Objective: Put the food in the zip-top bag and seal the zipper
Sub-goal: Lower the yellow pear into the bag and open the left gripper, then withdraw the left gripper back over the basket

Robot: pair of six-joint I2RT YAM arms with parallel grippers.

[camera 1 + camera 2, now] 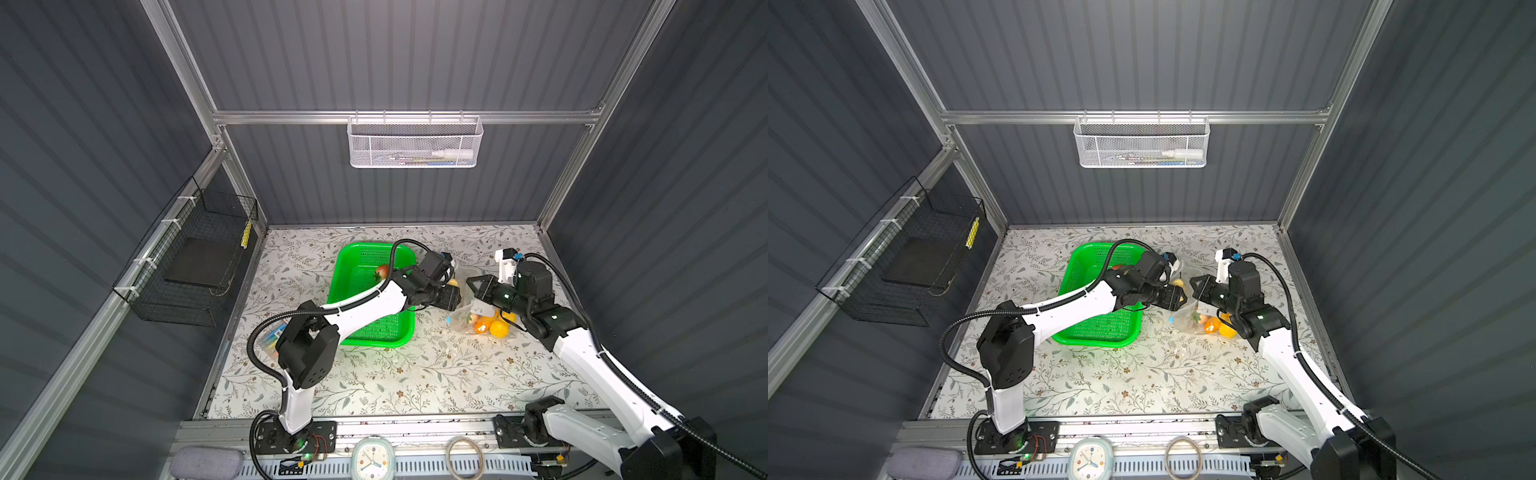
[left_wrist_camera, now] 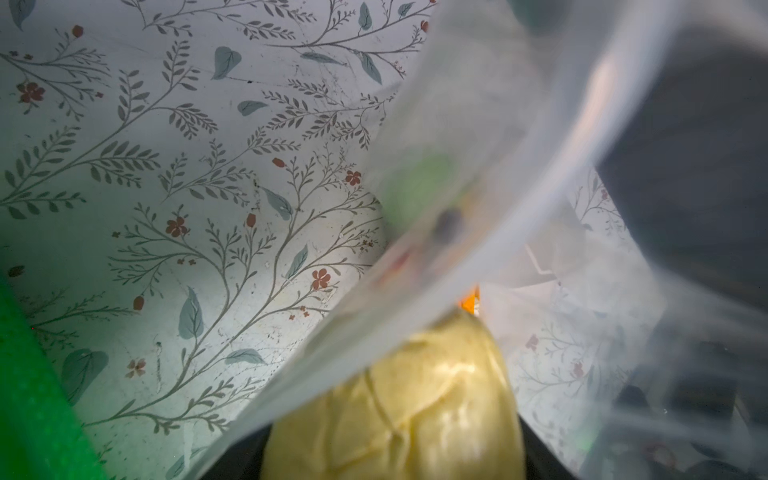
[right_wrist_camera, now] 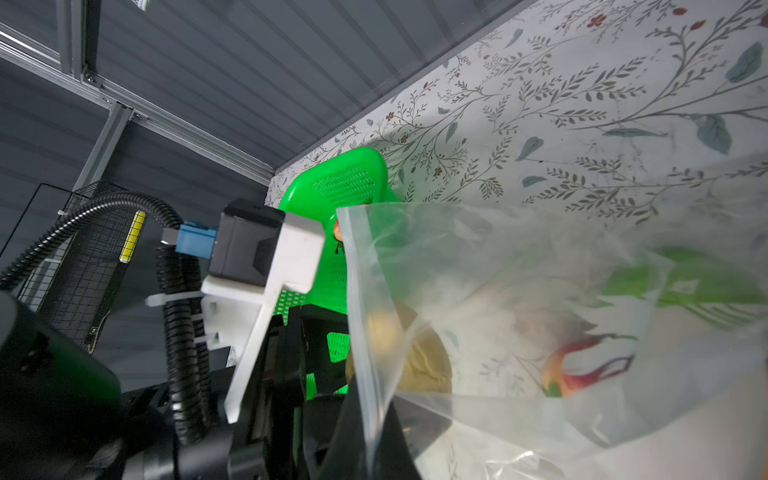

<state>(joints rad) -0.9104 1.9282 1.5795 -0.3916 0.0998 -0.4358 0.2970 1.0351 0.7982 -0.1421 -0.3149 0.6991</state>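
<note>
A: Zip-top bag [image 1: 462,313]: on the counter [image 1: 415,374], just right of the green basket [image 1: 365,246], with its mouth lifted toward the far left. Orange and yellow fruits [image 1: 492,326] are pooled in its near end. Light-blue slider tab [image 1: 449,320] sits at the bag's left edge, and the mouth is open, not zipped.

B: Claws?

A: Right claw [image 1: 471,286] is pinched tight on the mouth edge and holds the film up. Left claw [image 1: 459,296] grips a pale yellow piece [image 2: 399,407], jaws fairly wide around it, right at the opening. In the left wrist view the film drapes across the piece, so it looks only partly inside.

B: So the step is dropping it in. How to do it well?

A: My judgement: push the piece past the lip before letting go. Hold the right pinch steady so the mouth gapes. Then back straight out without snagging film.

B: Anything left over?

A: One red piece [image 1: 382,272] in the basket, far side.
</note>
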